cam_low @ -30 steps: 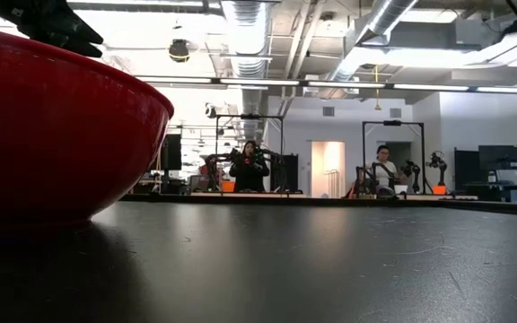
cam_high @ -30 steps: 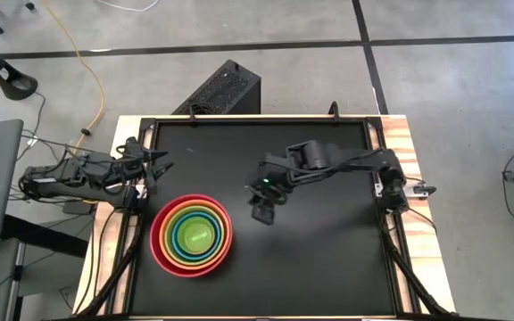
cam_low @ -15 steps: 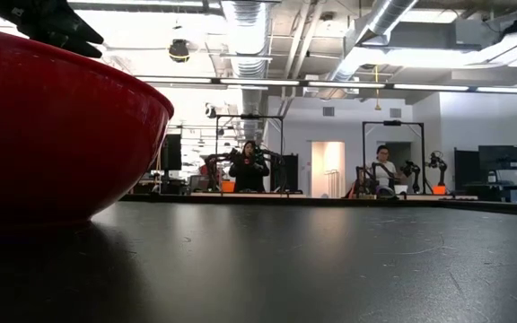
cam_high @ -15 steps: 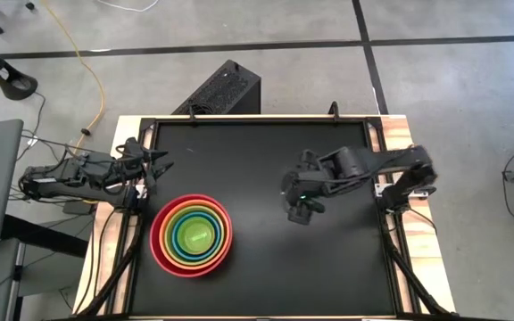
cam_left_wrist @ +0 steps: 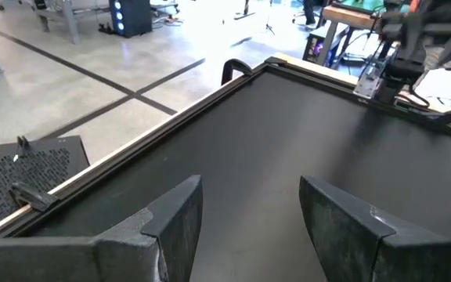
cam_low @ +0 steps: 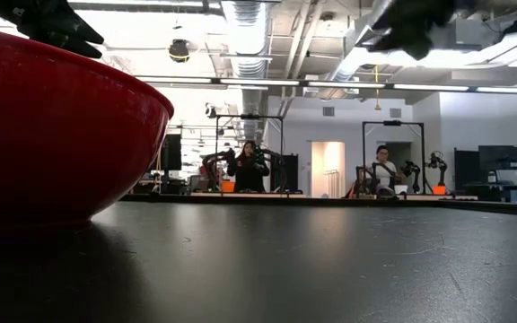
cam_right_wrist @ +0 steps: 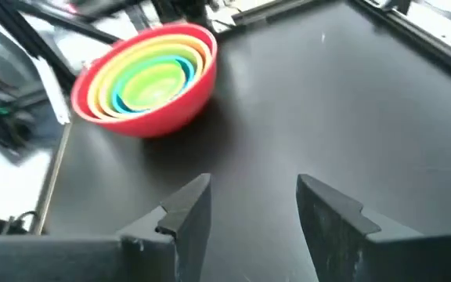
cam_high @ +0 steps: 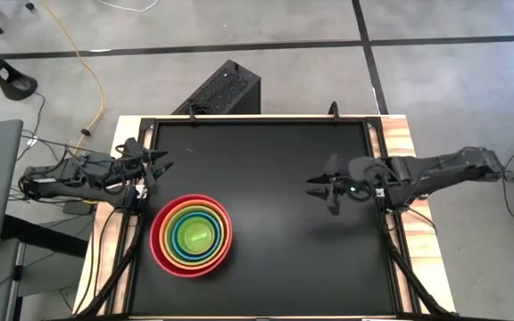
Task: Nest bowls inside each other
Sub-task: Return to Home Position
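Observation:
The bowls stand nested as one stack on the black table, near its left front. The red bowl is outermost, with orange, lime green, blue and yellow rings inside it and a bright green one in the middle. In the low view the red bowl's wall fills the left. My left gripper stands open at the table's left edge, behind the stack. My right gripper is open near the table's right edge, above the table, with nothing between its fingers.
The black tabletop has a raised frame and wooden side rails. A black perforated box lies on the floor behind the table. People sit at workbenches far back in the room.
My right gripper has drawn back from the middle of the table toward its right edge, away from the bowls, its arm folding back. The stack of bowls has stayed where it was.

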`<state>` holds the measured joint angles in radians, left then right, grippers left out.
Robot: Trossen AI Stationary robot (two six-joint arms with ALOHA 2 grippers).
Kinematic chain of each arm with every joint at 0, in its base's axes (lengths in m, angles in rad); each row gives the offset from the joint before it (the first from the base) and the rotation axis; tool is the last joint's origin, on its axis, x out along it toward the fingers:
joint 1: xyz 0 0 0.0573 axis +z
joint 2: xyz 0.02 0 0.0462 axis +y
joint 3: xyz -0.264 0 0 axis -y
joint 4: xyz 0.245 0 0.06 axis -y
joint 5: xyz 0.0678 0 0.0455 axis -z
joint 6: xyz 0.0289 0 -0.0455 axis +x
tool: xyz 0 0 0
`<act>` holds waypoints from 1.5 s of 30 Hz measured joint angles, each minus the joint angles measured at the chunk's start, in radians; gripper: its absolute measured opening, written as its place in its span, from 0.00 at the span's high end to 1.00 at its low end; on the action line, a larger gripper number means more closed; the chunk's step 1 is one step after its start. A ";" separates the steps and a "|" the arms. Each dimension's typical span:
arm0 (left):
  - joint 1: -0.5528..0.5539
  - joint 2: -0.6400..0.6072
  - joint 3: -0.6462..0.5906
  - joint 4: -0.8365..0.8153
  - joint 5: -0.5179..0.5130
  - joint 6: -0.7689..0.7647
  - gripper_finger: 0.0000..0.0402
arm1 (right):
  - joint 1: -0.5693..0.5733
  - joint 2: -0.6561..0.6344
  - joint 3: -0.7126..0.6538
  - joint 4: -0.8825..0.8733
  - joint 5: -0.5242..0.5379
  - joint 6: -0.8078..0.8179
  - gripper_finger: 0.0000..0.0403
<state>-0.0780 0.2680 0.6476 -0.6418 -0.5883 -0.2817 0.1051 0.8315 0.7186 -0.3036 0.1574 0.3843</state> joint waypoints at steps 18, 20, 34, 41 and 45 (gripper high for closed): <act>0.000 -0.019 -0.272 0.419 0.189 -0.019 0.65 | -0.116 -0.338 -0.595 0.497 -0.145 -0.179 0.98; 0.000 -0.026 -0.334 0.511 0.221 -0.029 0.70 | -0.128 -0.358 -0.631 0.540 -0.164 -0.191 0.97; 0.000 -0.129 -0.594 0.711 0.242 -0.092 0.99 | -0.242 -0.481 -0.709 0.497 -0.292 -0.123 0.98; 0.001 -0.208 -0.637 0.727 0.275 -0.081 1.00 | -0.294 -0.485 -0.710 0.483 -0.291 -0.123 0.95; 0.001 -0.212 -0.637 0.719 0.279 -0.030 1.00 | -0.306 -0.485 -0.710 0.476 -0.291 -0.123 0.92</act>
<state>-0.0774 0.0559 0.0105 0.0776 -0.3094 -0.3115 -0.2008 0.3462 0.0090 0.1723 -0.1333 0.2615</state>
